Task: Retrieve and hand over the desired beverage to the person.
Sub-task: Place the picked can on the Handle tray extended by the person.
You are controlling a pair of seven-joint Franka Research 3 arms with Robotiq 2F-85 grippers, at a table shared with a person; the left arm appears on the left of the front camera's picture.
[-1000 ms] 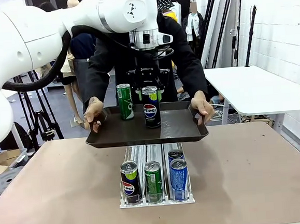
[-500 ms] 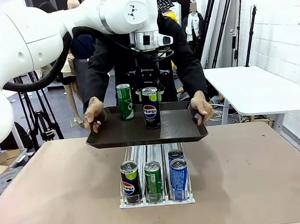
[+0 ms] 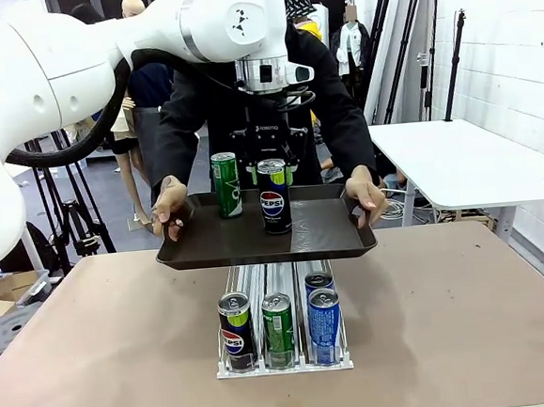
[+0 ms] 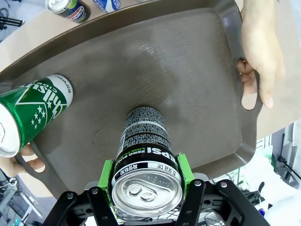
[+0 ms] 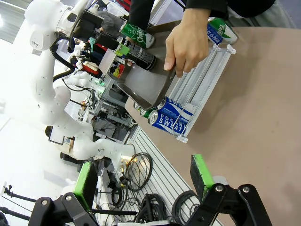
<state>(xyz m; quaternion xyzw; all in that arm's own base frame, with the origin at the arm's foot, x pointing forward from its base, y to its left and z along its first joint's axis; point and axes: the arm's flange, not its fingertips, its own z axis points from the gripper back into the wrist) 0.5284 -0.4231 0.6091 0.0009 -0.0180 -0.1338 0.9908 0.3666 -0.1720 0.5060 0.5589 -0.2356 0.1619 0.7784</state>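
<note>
Here the left hand (image 4: 146, 188) clamps a black Pepsi can (image 3: 273, 197), upright on the tray (image 3: 326, 237) that the person (image 3: 335, 104) holds above the desk (image 3: 449, 303). Beside it stands a green can (image 3: 225, 184). The right hand (image 5: 143, 181) gapes wide.

Bright even indoor light; soft shadows; wrist views wide-angle warped at edges.
</note>
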